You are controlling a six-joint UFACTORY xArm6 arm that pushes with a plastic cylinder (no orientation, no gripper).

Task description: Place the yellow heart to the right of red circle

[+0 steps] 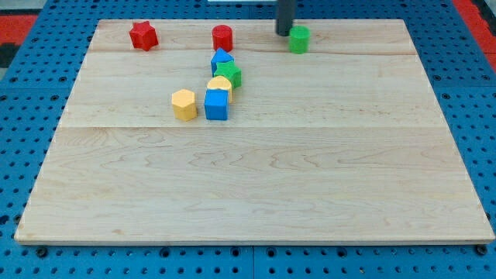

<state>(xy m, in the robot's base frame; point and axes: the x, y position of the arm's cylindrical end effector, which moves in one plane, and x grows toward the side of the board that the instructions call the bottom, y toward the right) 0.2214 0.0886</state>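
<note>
The yellow heart [219,84] lies in a tight cluster left of the board's middle, touching a green star [230,74] above it and a blue cube [217,104] below it. The red circle [222,37] stands near the view's top edge, above the cluster. My tip [284,33] is the lower end of a dark rod coming down from the view's top. It sits just left of a green block [299,39], well to the right of the red circle and up-right of the yellow heart.
A blue block [222,58] sits at the cluster's top, under the red circle. A yellow hexagon [184,104] lies left of the blue cube. A red star [143,36] is at the top left. The wooden board [256,186] rests on a blue pegboard.
</note>
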